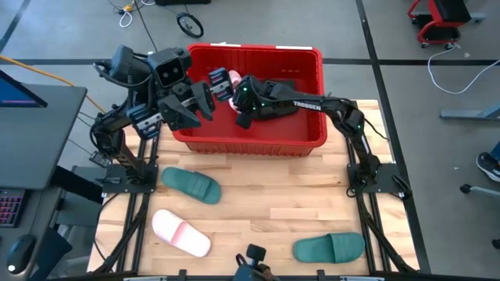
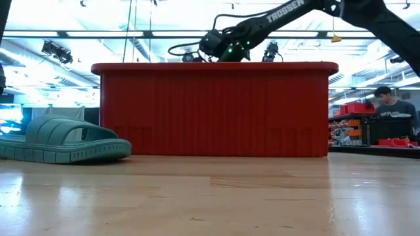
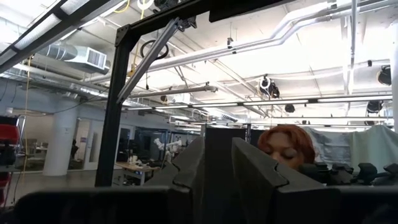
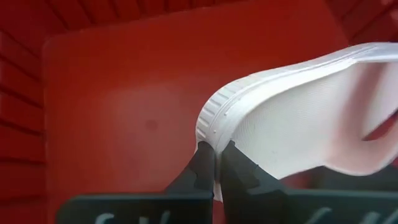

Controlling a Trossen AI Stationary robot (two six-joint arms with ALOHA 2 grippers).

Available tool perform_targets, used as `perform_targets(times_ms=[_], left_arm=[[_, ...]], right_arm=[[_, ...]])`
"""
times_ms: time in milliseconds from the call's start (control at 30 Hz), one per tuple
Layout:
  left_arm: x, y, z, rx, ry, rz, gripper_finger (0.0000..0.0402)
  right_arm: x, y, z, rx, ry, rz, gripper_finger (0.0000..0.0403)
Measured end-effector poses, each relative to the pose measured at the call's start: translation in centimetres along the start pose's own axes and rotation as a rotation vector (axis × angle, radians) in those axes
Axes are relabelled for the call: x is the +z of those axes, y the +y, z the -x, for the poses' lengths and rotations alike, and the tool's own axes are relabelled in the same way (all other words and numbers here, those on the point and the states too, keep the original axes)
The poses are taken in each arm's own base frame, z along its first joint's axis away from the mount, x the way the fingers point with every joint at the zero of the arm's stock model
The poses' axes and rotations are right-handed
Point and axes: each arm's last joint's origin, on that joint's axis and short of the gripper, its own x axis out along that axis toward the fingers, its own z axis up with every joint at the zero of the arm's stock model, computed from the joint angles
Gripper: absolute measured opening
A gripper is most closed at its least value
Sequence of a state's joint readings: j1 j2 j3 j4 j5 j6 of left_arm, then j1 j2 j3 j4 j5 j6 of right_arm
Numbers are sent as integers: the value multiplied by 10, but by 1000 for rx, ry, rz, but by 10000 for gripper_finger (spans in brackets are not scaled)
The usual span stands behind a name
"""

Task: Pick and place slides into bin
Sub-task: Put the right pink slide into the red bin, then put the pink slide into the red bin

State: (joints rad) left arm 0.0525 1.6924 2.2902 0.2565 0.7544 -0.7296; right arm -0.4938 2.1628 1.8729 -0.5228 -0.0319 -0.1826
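Right gripper (image 4: pixel 216 163) – fingers pinched on rim of pale pink rubber slide (image 4: pixel 298 118), held over solid floor of large red slatted plastic bin (image 4: pixel 124 112). Black slide (image 1: pixel 273 109) beside it in bin. Left gripper (image 1: pixel 205 101) – raised by bin's wall, fingers close together, empty. Two dark green slides (image 1: pixel 190 185) (image 1: pixel 330 248), second pink slide (image 1: pixel 180 232) lie on wooden table (image 1: pixel 266 203) outside bin.
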Motion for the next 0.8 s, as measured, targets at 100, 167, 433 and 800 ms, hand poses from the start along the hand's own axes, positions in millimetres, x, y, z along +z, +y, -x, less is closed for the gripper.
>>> perform_targets(times_ms=[100, 167, 433, 800], left_arm=[[0, 0, 0, 0, 0, 0, 84], [0, 0, 0, 0, 0, 0, 83], [-1, 1, 0, 10, 12, 15, 93], [-5, 0, -2, 12, 26, 39, 94]], right_arm=[[-4, 5, -11, 10, 18, 11, 8], [-8, 9, -18, 17, 36, 18, 8], [-12, 23, -30, -10, 70, 140, 57], [-10, 22, -27, -69, 69, 83, 129]])
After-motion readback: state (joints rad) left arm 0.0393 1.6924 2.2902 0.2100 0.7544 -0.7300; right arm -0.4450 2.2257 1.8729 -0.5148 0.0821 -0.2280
